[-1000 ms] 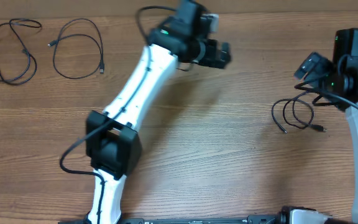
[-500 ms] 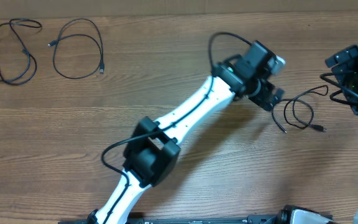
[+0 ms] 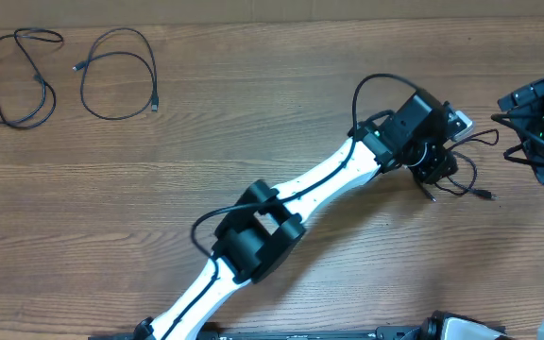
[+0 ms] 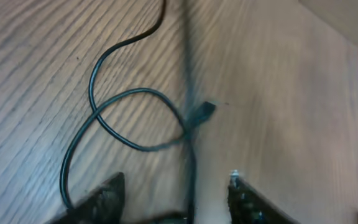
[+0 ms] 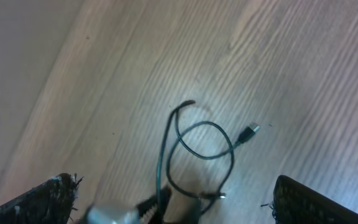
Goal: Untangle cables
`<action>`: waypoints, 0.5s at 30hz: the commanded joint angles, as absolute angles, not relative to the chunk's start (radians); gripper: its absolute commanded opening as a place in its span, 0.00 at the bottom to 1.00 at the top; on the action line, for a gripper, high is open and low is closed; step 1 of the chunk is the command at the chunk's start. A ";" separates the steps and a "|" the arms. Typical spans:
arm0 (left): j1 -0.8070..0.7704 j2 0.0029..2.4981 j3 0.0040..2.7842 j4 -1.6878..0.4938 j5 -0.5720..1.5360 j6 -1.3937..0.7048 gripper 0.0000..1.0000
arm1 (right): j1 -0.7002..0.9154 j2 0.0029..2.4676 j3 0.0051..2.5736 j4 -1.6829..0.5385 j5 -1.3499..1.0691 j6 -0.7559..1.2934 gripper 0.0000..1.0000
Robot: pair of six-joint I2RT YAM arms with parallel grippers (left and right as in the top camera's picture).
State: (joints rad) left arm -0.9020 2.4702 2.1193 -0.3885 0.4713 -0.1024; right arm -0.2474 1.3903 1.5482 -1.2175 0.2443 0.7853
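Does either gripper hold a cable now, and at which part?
Neither holds one. The left gripper straddles a strand of the looped cable, fingers apart; the right gripper is open, empty.

readable text: none | labels: none | brands: none | numbers: none

We note the right pincer [image 5: 173, 182] spread wide, with a looped black cable [image 5: 199, 149] lying on the table [image 5: 303, 74] between its fingers.

From my station the table [image 3: 253, 113] reads as matt, grained brown wood. The cable [image 4: 91, 90] at three o'clock is thin, smooth black rubbery cord. The left arm's shell [image 3: 331, 176] is smooth white plastic.
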 commanded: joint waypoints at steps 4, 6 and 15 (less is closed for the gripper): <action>-0.873 2.555 2.127 -0.397 0.390 -0.089 0.04 | -0.252 1.371 1.565 -1.241 0.261 0.784 0.99; -0.825 2.497 2.144 -0.495 0.287 -0.089 0.04 | -0.252 1.371 1.565 -1.244 0.261 0.785 1.00; -0.604 2.118 2.177 -0.979 0.237 0.038 0.04 | -0.252 1.382 1.565 -1.230 0.187 0.785 1.00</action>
State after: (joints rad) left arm -0.6773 2.3165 2.1250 -0.9138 0.2539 -0.0582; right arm -0.2481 1.3903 1.5482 -1.2407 0.2234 0.7845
